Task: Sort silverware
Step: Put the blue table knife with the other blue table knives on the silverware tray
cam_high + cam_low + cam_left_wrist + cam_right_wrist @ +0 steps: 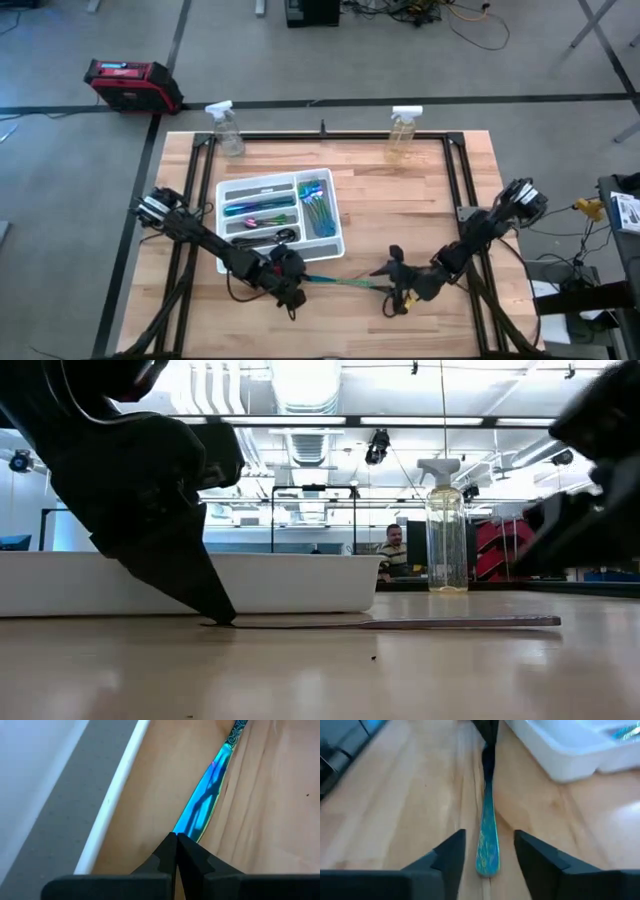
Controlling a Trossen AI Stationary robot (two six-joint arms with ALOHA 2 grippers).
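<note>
Lab: exposed ceiling ducts [300, 390], cables [470, 22]

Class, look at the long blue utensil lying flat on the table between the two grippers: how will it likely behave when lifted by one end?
The utensil looks stiff: it lies straight and flat, so it probably won't droop. Its glossy finish suggests it may slip. Pinched at one tip by the left gripper, it might pivot; the right gripper stands open around the handle.

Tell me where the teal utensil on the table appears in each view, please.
High view: teal utensil lies between both hands, below the white tray.
Low view: flat along the tabletop, in front of the tray.
Left wrist view: runs from the shut left hand.
Right wrist view: handle between the open right hand's fingers.
Shared landmark: the tray.
</note>
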